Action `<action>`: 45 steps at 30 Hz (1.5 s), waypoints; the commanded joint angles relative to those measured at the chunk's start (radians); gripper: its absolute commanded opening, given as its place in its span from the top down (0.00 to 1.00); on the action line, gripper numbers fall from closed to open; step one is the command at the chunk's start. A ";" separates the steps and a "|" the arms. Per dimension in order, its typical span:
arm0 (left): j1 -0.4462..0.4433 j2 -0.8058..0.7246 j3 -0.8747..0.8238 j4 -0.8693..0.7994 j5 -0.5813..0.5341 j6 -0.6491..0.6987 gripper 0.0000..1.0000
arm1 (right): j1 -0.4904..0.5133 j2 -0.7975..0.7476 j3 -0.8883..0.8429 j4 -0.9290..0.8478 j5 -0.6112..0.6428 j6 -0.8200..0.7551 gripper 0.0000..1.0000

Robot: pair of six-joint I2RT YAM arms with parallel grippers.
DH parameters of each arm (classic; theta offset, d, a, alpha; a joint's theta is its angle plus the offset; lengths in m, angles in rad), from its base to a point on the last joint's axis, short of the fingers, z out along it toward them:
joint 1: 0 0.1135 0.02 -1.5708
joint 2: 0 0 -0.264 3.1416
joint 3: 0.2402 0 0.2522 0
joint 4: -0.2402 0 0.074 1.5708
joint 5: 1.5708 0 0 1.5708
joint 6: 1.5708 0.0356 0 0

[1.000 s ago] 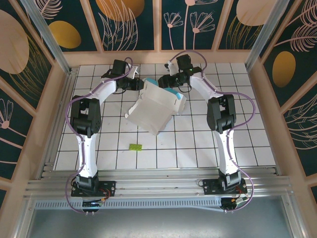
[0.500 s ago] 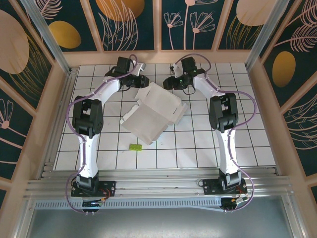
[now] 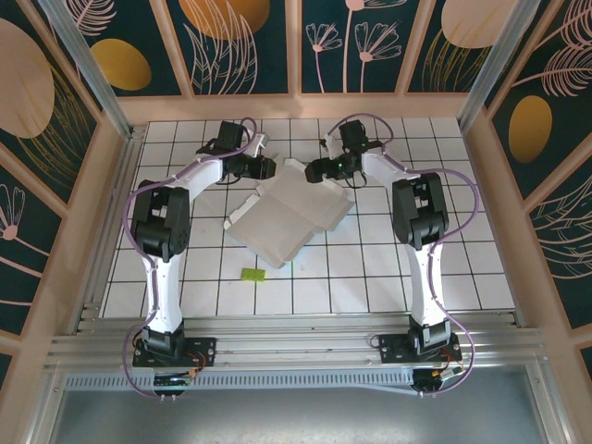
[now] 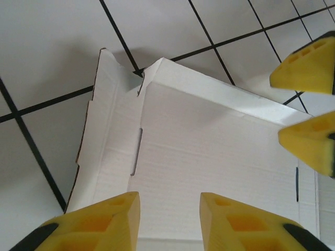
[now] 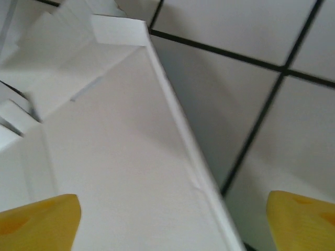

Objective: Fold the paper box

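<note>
The paper box (image 3: 287, 217) lies white side up on the tiled table, a creased sheet with raised flaps at its far edge. My left gripper (image 3: 269, 168) hovers over its far left corner, open, with bare card (image 4: 209, 157) showing in the gap between its yellow fingers (image 4: 104, 219). My right gripper (image 3: 313, 170) hangs over the far right corner. In the right wrist view it (image 5: 172, 219) is open wide, and the box's raised edge (image 5: 178, 130) runs between its fingers untouched. Its yellow fingers (image 4: 309, 68) also show in the left wrist view.
A tiny yellow-green scrap (image 3: 252, 274) lies on the tiles in front of the box. Wooden walls (image 3: 296, 106) close the table at the back and sides. An aluminium rail (image 3: 296, 347) runs along the near edge by the arm bases.
Both grippers have let go of the box and opened, the right one widely. The box, held up and tilted before, has dropped flatter onto the tiles.
</note>
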 commanded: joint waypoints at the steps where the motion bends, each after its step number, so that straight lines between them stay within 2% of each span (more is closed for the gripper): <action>1: -0.003 -0.100 -0.043 0.060 -0.018 -0.004 0.64 | 0.001 -0.030 0.002 -0.004 0.164 -0.130 0.04; 8: -0.004 -0.170 -0.139 0.111 -0.006 -0.052 0.61 | 0.001 0.117 0.183 -0.155 0.100 -0.176 0.16; 13: -0.003 -0.206 -0.188 0.129 -0.013 -0.076 0.59 | 0.002 0.176 0.258 -0.207 0.038 -0.176 0.35; 20: -0.001 -0.215 -0.209 0.137 -0.032 -0.087 0.57 | 0.005 0.168 0.238 -0.215 0.035 -0.190 0.68; 22: -0.001 -0.211 -0.205 0.131 -0.053 -0.087 0.57 | 0.008 0.152 0.232 -0.214 0.059 -0.195 0.78; 24: -0.002 -0.209 -0.196 0.117 -0.100 -0.083 0.57 | 0.024 0.118 0.223 -0.213 0.145 -0.220 0.84; 29: 0.008 -0.197 -0.170 0.090 -0.215 -0.042 0.55 | 0.092 -0.009 0.128 -0.138 0.427 -0.349 0.86; 32: 0.025 -0.177 -0.153 0.086 -0.182 -0.022 0.52 | 0.137 -0.086 0.037 -0.049 0.568 -0.447 0.88; 35: 0.037 -0.144 -0.115 0.067 -0.127 0.028 0.51 | 0.168 -0.132 -0.035 0.017 0.617 -0.515 0.90; 41: 0.065 -0.025 -0.005 0.020 0.022 0.201 0.46 | 0.202 -0.154 -0.071 0.041 0.659 -0.554 0.90; 45: 0.071 0.066 0.110 -0.051 0.043 0.235 0.46 | 0.212 -0.176 -0.096 0.075 0.696 -0.581 0.91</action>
